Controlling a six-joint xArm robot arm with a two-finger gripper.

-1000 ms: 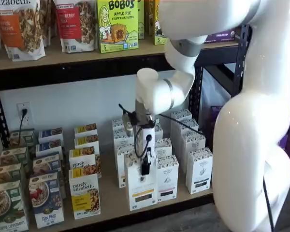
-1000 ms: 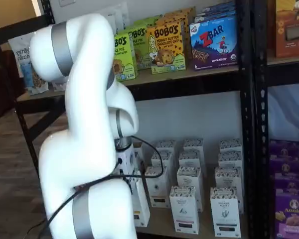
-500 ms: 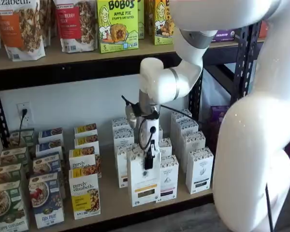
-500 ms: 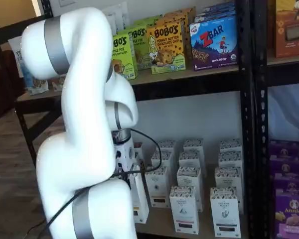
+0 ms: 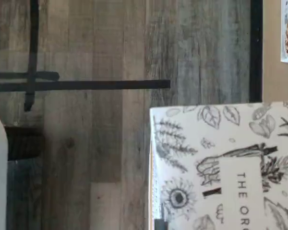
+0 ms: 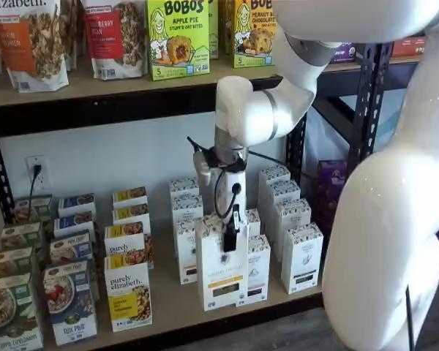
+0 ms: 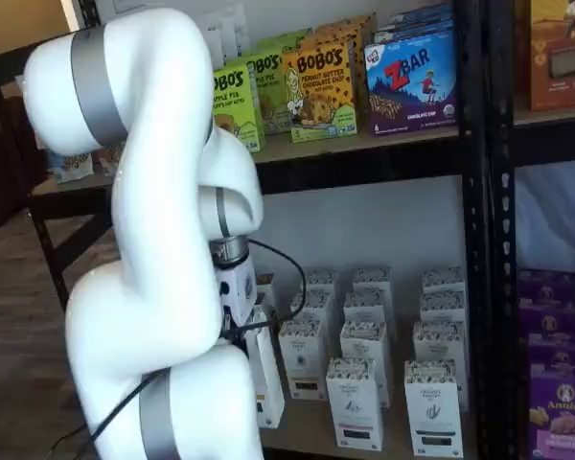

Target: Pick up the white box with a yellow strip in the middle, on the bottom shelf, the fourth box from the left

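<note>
The white box (image 6: 221, 269), a tall narrow carton with a mustard-yellow strip low on its front, hangs just above the bottom shelf (image 6: 168, 306) at its front edge. My gripper (image 6: 227, 244) is shut on the box's top, with one black finger down its front face and a cable looping beside it. In a shelf view the box (image 7: 265, 377) shows edge-on behind my white arm, and the fingers are hidden there. The wrist view shows the box's leaf-patterned top (image 5: 221, 177) over the wooden floor, beside the shelf's black front rail (image 5: 256, 48).
Similar white cartons with black strips (image 6: 301, 257) stand in rows right of and behind the held box. Purely elizabeth boxes (image 6: 128, 292) and cereal boxes stand to its left. The upper shelf carries Bobo's boxes (image 6: 178, 36). A black upright (image 6: 366, 95) and purple boxes (image 7: 556, 383) are at the right.
The gripper has risen a little and drawn out toward the shelf's front, carrying the white box with it. The arm's upper joints have swung upward.
</note>
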